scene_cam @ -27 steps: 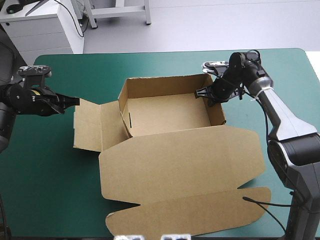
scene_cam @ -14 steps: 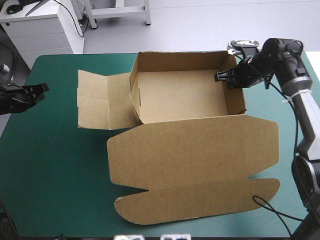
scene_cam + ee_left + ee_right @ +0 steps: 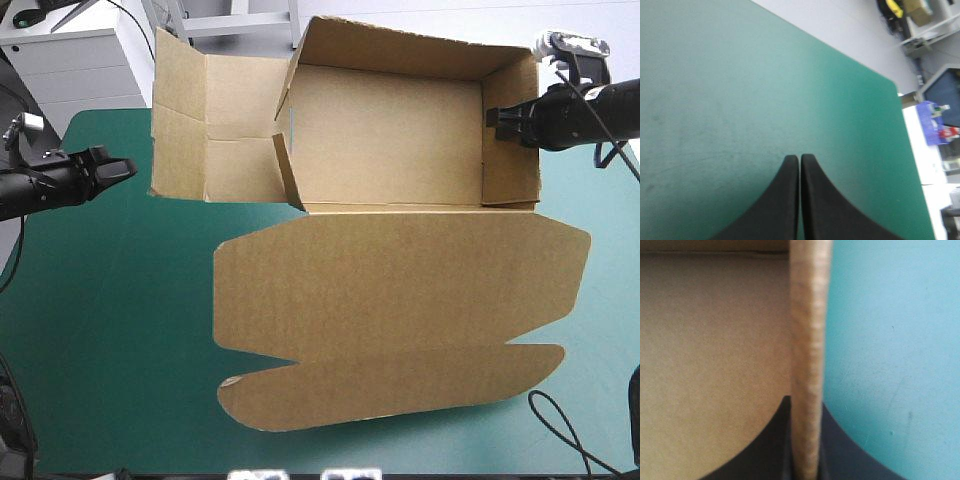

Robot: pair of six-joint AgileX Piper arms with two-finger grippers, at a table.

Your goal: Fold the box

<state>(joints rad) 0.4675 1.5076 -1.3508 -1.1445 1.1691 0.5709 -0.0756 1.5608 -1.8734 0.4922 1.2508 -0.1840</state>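
Note:
The brown box (image 3: pixel 390 130) is an open tray with raised walls, held up off the teal-green cover and tilted toward the high view. Its lid (image 3: pixel 400 290) hangs flat toward the table's front, and a side flap (image 3: pixel 210 130) spreads out to the left. My right gripper (image 3: pixel 497 117) is shut on the tray's right wall. In the right wrist view the wall's edge (image 3: pixel 807 340) runs between the black fingers of my right gripper (image 3: pixel 807 407). My left gripper (image 3: pixel 128 167) is shut on nothing, left of the side flap and apart from it. The left wrist view shows my left gripper (image 3: pixel 800 157) over bare cover.
Bare teal-green cover (image 3: pixel 100 350) lies under and in front of my left arm. The table's far left corner (image 3: pixel 75 120) is just behind that arm. A white cabinet (image 3: pixel 90 50) stands beyond that corner.
My right gripper has lifted the box by its right wall, up and toward the far right. The left gripper drew back left from the flap, then came slightly right again.

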